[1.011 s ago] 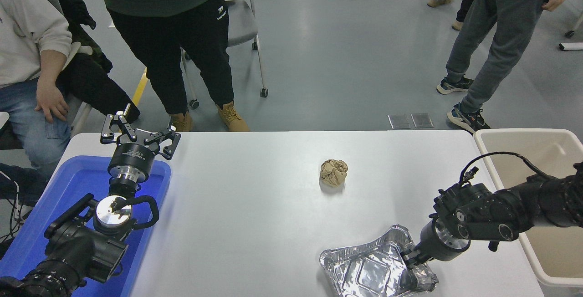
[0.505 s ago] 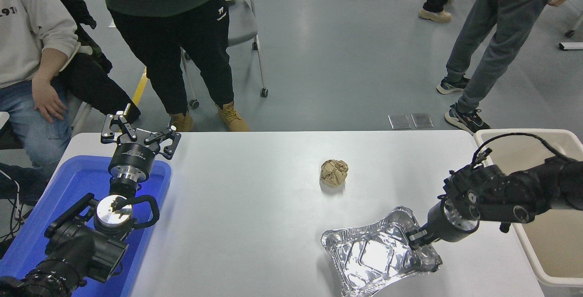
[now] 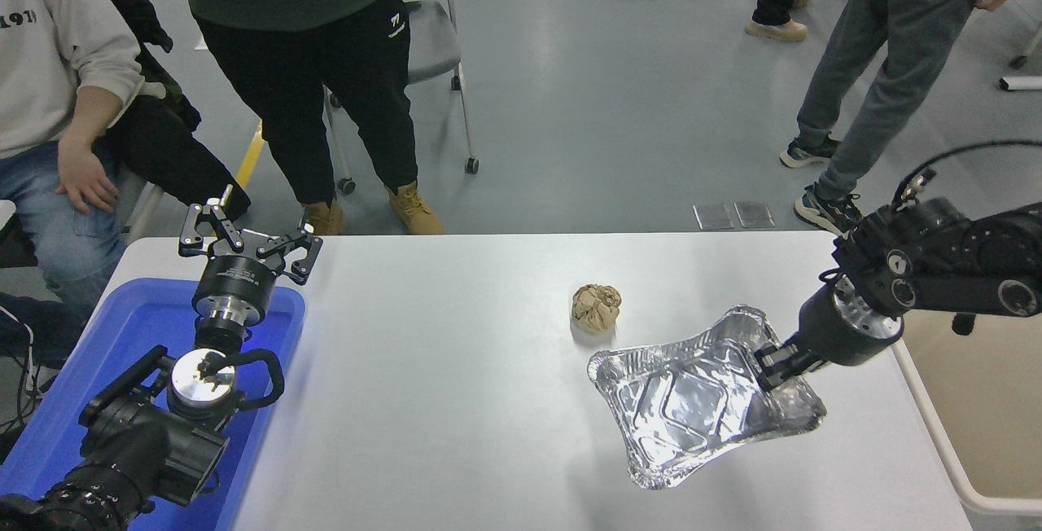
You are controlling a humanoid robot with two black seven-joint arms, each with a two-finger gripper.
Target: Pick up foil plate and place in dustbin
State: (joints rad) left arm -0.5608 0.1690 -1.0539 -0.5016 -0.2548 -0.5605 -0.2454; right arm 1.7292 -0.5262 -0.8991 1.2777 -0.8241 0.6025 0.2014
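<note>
One right claw [image 3: 773,364] pinching foil plate [image 3: 692,401], arm outstretched

Right end effector [image 3: 780,362] clamped; left end effector [image 3: 248,244] spread

Both arms are matte black all over, chunky rounded joint housings with small round silver caps and screws on the sides. The left arm [image 3: 138,441] has a brushed silver disc on top of the wrist joint, a thick black cable looping out beside it, then a ribbed silver collar and a black drum with a tiny white label. The left gripper [image 3: 248,239] has 2 skeletal black linkage fingers. The right arm [image 3: 944,270] has the same silver ring before a black cylinder, plus a thin black cable arching above it. The right gripper [image 3: 783,360] is a small black stub.
</note>
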